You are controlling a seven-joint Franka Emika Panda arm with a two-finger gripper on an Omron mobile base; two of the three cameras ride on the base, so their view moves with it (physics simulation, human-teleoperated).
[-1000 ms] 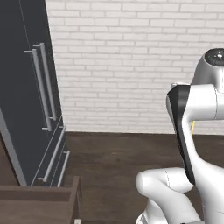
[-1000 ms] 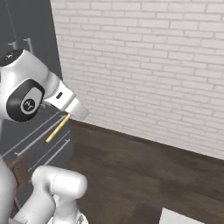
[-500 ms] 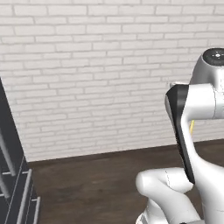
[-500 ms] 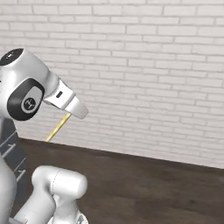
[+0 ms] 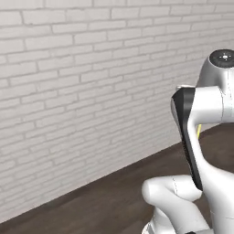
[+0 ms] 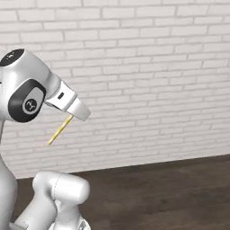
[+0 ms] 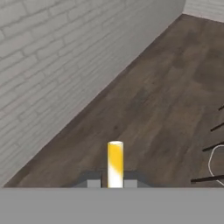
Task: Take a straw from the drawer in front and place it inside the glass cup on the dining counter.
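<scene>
Pinching the straw [image 7: 115, 164] between its two dark fingertips, the gripper [image 7: 114, 183] sat at the 6 o'clock edge of the hand view, its jaws drawn in narrow against the thin stick on both sides. From there the straw rose straight toward 12 o'clock, yellow along most of its length and pale at its round top end.

From the right base camera the gripper [image 6: 77, 112] showed as a pale wedge at the end of the white arm [image 6: 27, 87], high at about 9 o'clock of the picture. The straw [image 6: 59, 130] slanted out below it toward 7 o'clock, hanging free in the air and touching nothing else. In the left base view a short yellow sliver of the straw [image 5: 199, 131] peeked out at 3 o'clock, just beside the arm's dark joint [image 5: 186, 137].

Beyond the straw stood a white brick wall [image 6: 152, 76], which took up the upper part of both base views. A dark wooden floor [image 6: 166, 193] met its foot and ran along the bottom, from 5 o'clock to 7 o'clock in the right base view. In the hand view the wall [image 7: 57, 57] lay at 10 o'clock and the floor [image 7: 166, 96] spread toward 2 o'clock.
</scene>
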